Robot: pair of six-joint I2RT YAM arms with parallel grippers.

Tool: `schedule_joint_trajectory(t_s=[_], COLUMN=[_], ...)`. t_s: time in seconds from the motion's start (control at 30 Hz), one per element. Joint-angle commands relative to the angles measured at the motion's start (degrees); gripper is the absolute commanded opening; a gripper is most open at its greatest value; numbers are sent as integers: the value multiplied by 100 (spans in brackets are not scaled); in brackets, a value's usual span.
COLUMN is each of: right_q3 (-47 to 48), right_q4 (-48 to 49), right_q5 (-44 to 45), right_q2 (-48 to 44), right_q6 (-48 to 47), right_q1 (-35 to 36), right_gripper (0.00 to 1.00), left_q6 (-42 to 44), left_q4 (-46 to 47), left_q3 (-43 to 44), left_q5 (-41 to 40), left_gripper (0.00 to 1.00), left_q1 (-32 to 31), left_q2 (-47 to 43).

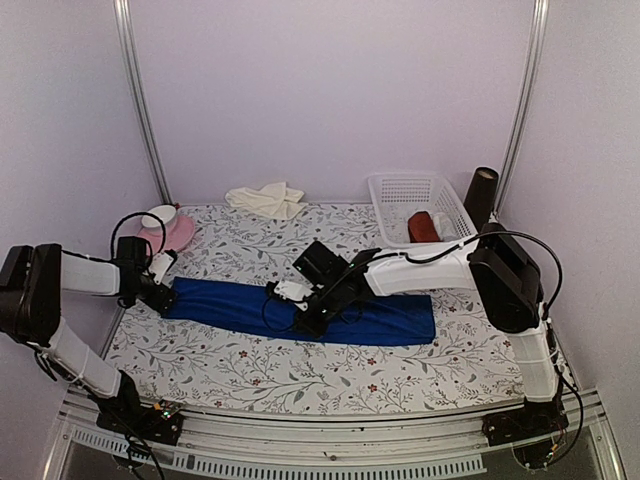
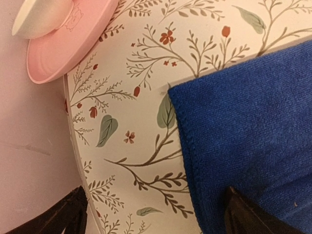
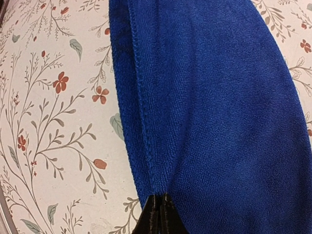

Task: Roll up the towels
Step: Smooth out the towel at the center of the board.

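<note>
The royal blue towel lies as a long folded strip across the middle of the table. My left gripper is at its left end, open. In the left wrist view one finger is over the towel and the other is beside the table's edge. My right gripper is at the strip's near edge around its middle. It is shut on a pinched fold of the blue towel. The cream towel lies crumpled at the back.
A pink plate with a white cup stands at the far left and shows in the left wrist view. A white basket at the back right holds a dark red roll. A dark cylinder stands beside it.
</note>
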Motion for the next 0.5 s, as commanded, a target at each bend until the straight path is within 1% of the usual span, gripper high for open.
schedule_joint_trajectory(t_s=[0.0,0.3,0.47], right_q3=[22,58,127], right_q4=[-192,-267,-340], right_q5=[-120,130,246], right_q2=[-192,-58,47], right_q6=[-108,-51,-62], right_q1=[66,75,101], right_gripper=[2,2,4], left_q6=[97,153,145], left_q4=[-192,-99,-100], left_q3=[67,68,118], left_q5=[-70,-167,-117], left_gripper=[97,97,97], left_q1=[128,155,186], left_q2=[2,143,205])
